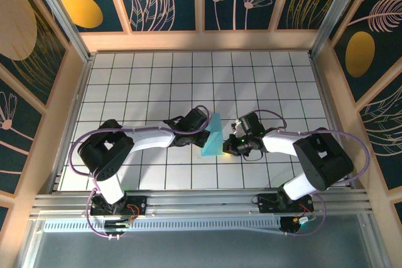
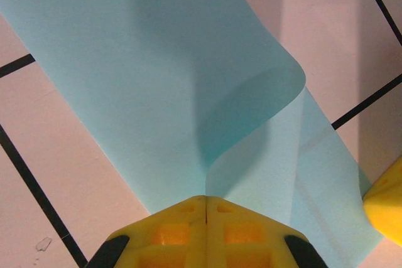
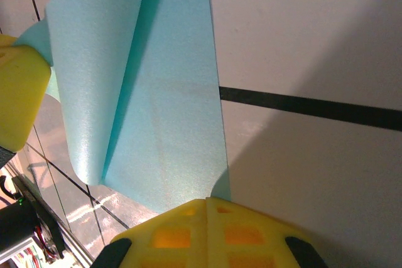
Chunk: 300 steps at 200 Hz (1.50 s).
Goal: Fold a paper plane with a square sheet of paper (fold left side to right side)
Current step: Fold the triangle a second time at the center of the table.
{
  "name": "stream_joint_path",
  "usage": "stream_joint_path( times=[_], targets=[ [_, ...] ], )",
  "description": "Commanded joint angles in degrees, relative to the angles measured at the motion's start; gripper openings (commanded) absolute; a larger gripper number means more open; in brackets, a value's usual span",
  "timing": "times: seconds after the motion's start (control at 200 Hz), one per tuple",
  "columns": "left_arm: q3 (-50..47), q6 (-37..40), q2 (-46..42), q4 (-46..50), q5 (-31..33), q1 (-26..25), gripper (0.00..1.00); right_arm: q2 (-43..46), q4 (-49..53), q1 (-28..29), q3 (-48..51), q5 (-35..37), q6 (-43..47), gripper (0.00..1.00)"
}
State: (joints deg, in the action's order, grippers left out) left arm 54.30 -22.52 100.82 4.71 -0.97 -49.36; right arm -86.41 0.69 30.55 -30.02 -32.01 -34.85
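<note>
L gripper pinched tight on curled square sheet of paper, L at its 9 o'clock, R gripper shut & pressing it down at 4.

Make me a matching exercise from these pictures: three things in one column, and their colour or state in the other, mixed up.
Column one:
1. square sheet of paper
2. left gripper
3. grid line

Column two:
A. black, straight
B. yellow, shut on the paper's edge
C. light blue, curled over

Pairs: 1-C, 2-B, 3-A
</note>
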Motion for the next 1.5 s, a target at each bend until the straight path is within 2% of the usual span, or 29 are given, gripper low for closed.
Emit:
stream_joint_path(
  times=[0.0, 0.661, 0.951, 1.381, 1.496],
  targets=[
    [-0.03, 0.62, 1.26, 0.10, 0.62, 0.50, 0.00, -3.00, 5.73, 0.48, 1.01, 5.73, 0.93, 0.00],
    [0.20, 0.66, 3.11, -0.58, 1.98, 0.50, 0.00, -3.07, 6.00, 0.48, 0.80, 5.73, 1.10, 0.00],
    [-0.67, 0.28, 3.77, -1.53, 0.68, 0.50, 0.00, -2.71, 6.02, 0.48, 0.57, 5.15, 1.22, 0.00],
    [-1.75, 0.09, 4.58, -1.46, -0.26, 0.50, 0.00, 7.77, 6.09, -1.05, -2.56, 0.01, -0.40, 0.00],
    [-1.76, 0.06, 4.56, -1.37, -0.26, 0.48, 0.00, 8.97, 1.81, -1.23, -3.20, -0.95, -3.13, 0.00]
  ],
)
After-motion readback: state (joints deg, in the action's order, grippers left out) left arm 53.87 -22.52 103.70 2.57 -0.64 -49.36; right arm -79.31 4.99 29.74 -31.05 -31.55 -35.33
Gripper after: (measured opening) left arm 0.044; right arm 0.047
